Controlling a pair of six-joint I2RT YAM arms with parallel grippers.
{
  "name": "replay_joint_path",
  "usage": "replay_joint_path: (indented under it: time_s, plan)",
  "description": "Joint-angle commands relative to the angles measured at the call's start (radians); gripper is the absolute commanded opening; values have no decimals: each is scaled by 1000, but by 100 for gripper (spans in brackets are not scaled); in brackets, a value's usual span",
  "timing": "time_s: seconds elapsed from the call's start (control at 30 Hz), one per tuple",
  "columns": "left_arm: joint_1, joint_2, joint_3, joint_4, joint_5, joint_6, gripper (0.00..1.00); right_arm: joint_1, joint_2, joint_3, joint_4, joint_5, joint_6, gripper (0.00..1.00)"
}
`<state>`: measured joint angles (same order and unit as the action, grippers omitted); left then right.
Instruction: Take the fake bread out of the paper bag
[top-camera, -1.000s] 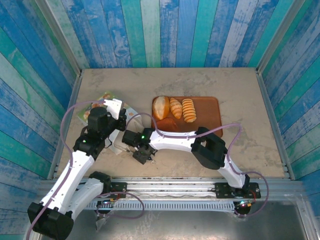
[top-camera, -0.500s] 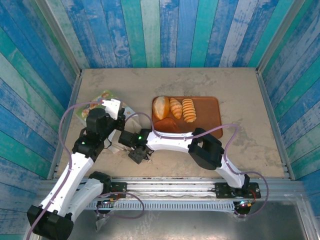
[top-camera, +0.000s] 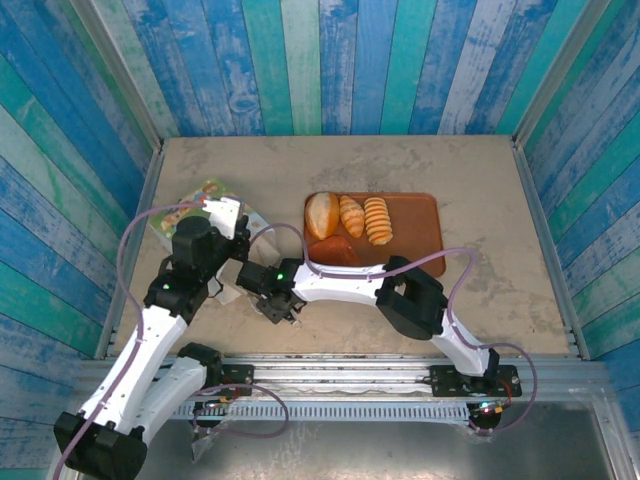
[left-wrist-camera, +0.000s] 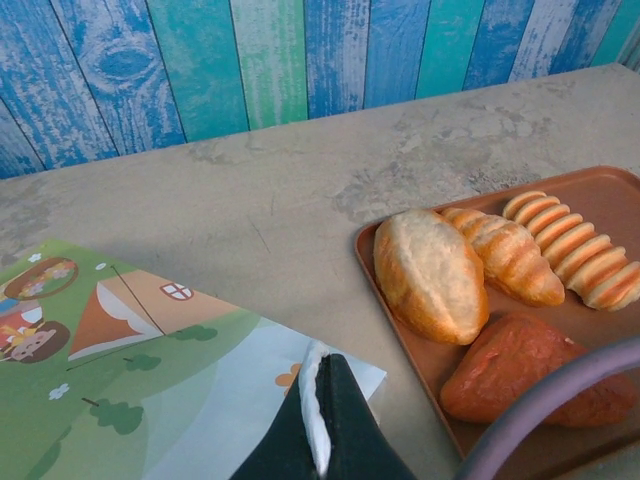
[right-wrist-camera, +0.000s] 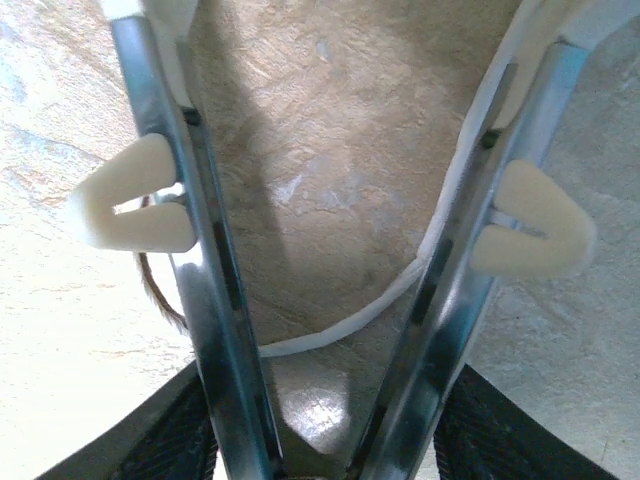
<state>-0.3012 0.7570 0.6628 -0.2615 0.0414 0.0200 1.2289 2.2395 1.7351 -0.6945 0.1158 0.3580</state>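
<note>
Worktop (top-camera: 480, 170) carries the paper bag (top-camera: 205, 197) lying flat at nine o'clock, long axis eleven-to-five, mouth apparently toward five. Four pieces of fake bread (top-camera: 350, 215) already sit on the tray (top-camera: 415, 215); whether more remain inside is hidden. Left fingers (left-wrist-camera: 345, 435) pinch the bag's white edge; right fingers (right-wrist-camera: 135, 195) stand spread over a cord (right-wrist-camera: 330, 335).
</note>
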Motion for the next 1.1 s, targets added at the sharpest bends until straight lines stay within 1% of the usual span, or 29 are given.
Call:
replay_joint_path:
  time_s: [0.0,0.2,0.33,0.4,0.6,0.67,0.83,0.97,1.07]
  plan:
    - [-3,-31,-6,20,-33,-16,0,-5,-85,-83,3,-11,-11,50]
    - [-3,-50,-9,27,-67,-21,0,-8,-282,-238,123,-80,-31,49]
    - [-3,-53,-7,27,-65,-23,0,-27,-354,-303,210,-158,-21,48]
    - [-3,-50,-7,24,-58,-20,0,-33,-373,-321,246,-165,-9,48]
    - [-3,-54,-19,24,-61,-17,0,-53,-399,-372,364,-211,33,47]
    - [-3,-54,-24,33,-66,-14,0,-59,-390,-382,409,-214,54,45]
    - [-3,-57,-20,21,-84,0,0,-68,-378,-390,494,-215,95,43]
    - [-3,-79,-22,-2,-130,23,0,-68,-388,-418,579,-210,127,43]
    - [-3,-123,-36,-22,-184,44,0,-68,-384,-432,622,-203,148,44]
